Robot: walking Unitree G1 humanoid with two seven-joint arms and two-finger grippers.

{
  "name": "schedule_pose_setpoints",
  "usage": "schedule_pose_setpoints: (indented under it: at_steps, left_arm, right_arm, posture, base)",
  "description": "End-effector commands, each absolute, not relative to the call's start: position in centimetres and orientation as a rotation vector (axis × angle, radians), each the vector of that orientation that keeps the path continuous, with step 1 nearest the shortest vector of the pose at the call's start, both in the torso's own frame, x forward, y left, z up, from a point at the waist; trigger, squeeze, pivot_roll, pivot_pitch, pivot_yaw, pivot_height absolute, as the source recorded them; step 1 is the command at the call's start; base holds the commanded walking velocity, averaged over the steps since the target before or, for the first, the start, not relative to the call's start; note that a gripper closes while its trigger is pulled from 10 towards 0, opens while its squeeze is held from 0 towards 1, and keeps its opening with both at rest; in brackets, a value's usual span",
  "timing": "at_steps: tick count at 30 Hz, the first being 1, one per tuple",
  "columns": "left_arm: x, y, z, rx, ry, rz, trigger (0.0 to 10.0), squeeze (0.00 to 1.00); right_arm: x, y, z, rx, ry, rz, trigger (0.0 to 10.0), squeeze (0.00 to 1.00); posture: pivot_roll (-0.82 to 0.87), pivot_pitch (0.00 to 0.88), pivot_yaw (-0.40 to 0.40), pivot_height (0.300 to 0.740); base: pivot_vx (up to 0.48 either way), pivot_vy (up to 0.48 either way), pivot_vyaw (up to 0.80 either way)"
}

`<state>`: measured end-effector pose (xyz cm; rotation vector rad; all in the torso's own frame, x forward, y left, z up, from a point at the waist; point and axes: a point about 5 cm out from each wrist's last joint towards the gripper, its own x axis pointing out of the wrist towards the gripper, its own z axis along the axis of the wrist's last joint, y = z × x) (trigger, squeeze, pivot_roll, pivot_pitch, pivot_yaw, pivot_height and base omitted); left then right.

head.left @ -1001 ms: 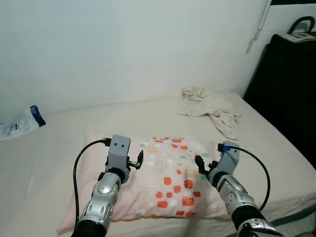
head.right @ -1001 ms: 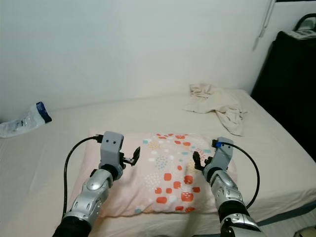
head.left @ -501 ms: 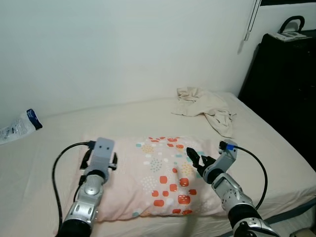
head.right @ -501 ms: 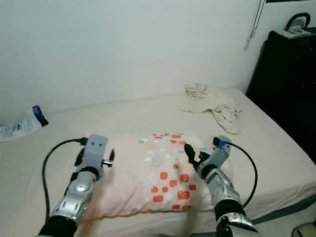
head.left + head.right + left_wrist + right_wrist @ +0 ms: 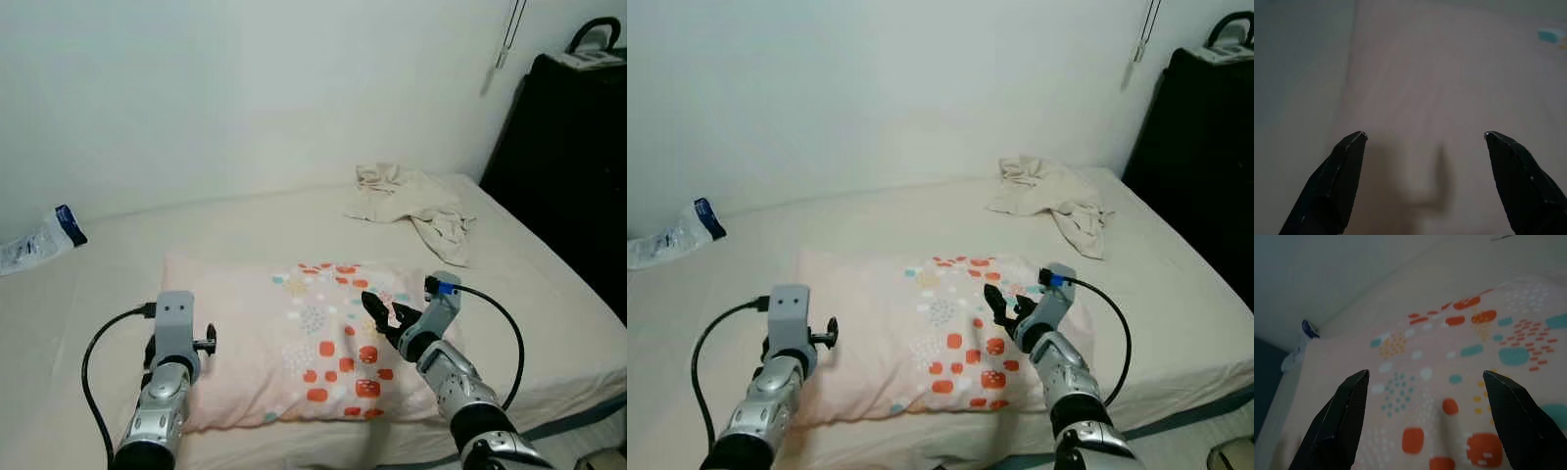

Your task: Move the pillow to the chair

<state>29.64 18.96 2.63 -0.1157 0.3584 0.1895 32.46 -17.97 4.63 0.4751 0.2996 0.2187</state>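
**A:** Pillow first, where is it?

**B:** The pillow (image 5: 294, 338) lies flat on the bed (image 5: 118, 264), near the front edge. It is pale pink, with a patch of orange, teal and white marks on the half toward the robot's right.

**A:** And the right gripper?

**B:** The right gripper (image 5: 377, 315) is over the printed part, well above the fabric. Its two black fingers (image 5: 1337, 426) stand wide apart, holding nothing; the wrist view looks between them along the patterned cover.

**A:** The left one?

**B:** The left gripper (image 5: 1422, 142) is at the pillow's plain end, on the robot's left. From the head views the wrist camera block hides the tips, but the left wrist view shows both fingers (image 5: 1332, 186) spread wide with plain pink cloth between them and nothing gripped. I cannot tell whether the tips touch the cloth.

**A:** Anything else on the bed?

**B:** A crumpled cream cloth (image 5: 411, 204) lies at the far right corner, well apart from the pillow. A clear plastic packet with a blue end (image 5: 39, 245) lies at the far left, against the white wall (image 5: 245, 88).

**A:** And beside the bed?

**B:** A tall black piece of furniture (image 5: 573, 166) stands to the right of the bed, with something on top that I cannot make out
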Motion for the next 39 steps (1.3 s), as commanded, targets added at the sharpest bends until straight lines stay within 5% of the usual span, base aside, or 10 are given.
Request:
schedule_pose_setpoints:
  at_steps: [1, 7, 14, 27, 38, 39]
  left_arm:
    - [29.7, 18.6, 2.7, -0.237, 0.341, 0.144, 10.0, 0.00]
    - [30.4, 18.5, 3.7, -0.375, 0.264, 0.110, 10.0, 0.00]
    - [31.3, 18.2, 5.3, -0.344, 0.182, 0.089, 10.0, 0.00]
    - [33.7, 17.3, 11.2, -0.282, -0.056, -0.025, 10.0, 0.00]
    - [33.1, 16.7, 12.6, -0.267, -0.103, -0.065, 10.0, 0.00]
    - [32.9, 16.8, 12.7, -0.267, -0.103, -0.063, 10.0, 0.00]
  right_arm:
    - [32.2, -17.8, 4.5, 0.452, 0.292, 0.252, 10.0, 0.00]
    - [31.9, -17.8, 5.1, 0.481, 0.234, 0.296, 10.0, 0.00]
    - [31.9, -18.7, 5.7, 0.588, 0.175, 0.266, 10.0, 0.00]
    - [31.9, -24.5, 7.2, 0.795, 0.004, -0.031, 10.0, 0.00]
    - [30.8, -27.4, 5.0, 0.900, 0.053, -0.289, 10.0, 0.00]
    - [30.9, -27.5, 5.1, 0.886, 0.060, -0.295, 10.0, 0.96]
  posture:
    - [-0.05, 0.082, 0.026, 0.636]
    - [-0.06, 0.088, 0.027, 0.611]
    - [-0.06, 0.095, 0.023, 0.591]
    - [-0.07, 0.115, 0.026, 0.531]
    - [-0.03, 0.153, 0.036, 0.531]
    - [-0.03, 0.163, 0.036, 0.531]
  base:
    - [0.000, 0.000, 0.00]
    - [0.000, 0.000, 0.00]
    - [0.000, 0.000, 0.00]
    - [0.000, 0.000, 0.00]
    - [0.000, 0.000, 0.00]
    - [0.000, 0.000, 0.00]
